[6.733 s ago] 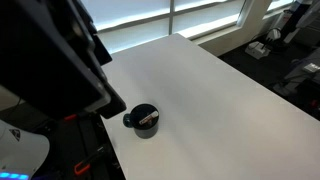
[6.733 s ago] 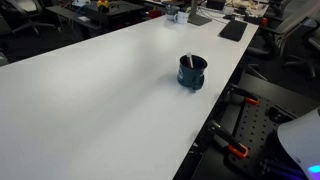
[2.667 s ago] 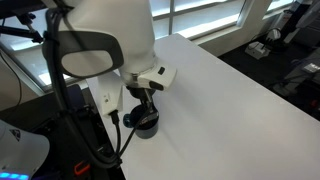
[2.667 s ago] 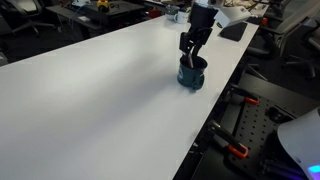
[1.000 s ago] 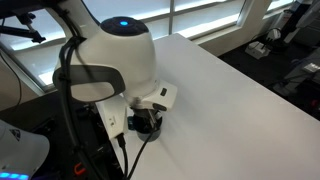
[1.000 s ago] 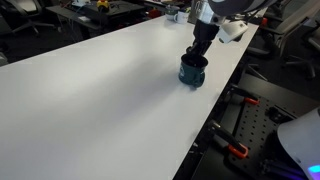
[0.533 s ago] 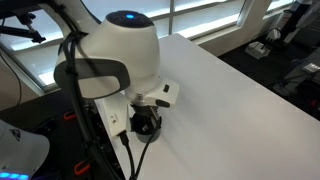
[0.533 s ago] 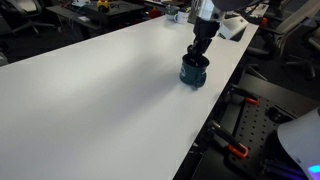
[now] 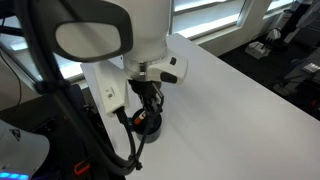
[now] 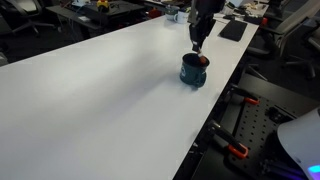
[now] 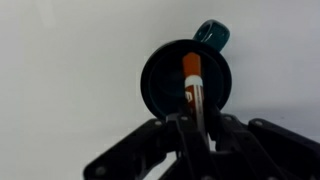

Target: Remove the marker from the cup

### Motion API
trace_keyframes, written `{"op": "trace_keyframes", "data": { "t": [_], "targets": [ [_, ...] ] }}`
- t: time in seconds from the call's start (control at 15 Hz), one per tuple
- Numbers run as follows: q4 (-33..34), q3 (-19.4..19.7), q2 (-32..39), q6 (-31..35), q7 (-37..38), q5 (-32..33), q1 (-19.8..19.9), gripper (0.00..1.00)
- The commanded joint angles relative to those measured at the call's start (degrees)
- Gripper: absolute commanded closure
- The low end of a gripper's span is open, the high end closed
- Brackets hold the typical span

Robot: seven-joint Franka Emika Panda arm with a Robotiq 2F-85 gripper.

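The robot's black claw (image 11: 200,128) is pinching the pale, orange-tipped marker (image 11: 190,68) over the mouth of the squat dark teal round cup (image 11: 160,85) on the white bench (image 11: 60,60). The marker's rear end is hiding between the fingers, and any lettering is blurring out.
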State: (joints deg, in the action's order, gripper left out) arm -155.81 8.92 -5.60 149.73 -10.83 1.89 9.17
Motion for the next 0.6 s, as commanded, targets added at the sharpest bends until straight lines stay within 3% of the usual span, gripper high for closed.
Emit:
{"op": "trace_keyframes", "data": {
  "t": [0.0, 0.53],
  "targets": [
    [1.4, -1.1, -5.5, -7.7, 1.2, -1.1, -1.6, 0.95],
    [8.3, -7.1, -3.5, -19.8, 5.2, -5.1, -8.5, 0.95]
  ]
}}
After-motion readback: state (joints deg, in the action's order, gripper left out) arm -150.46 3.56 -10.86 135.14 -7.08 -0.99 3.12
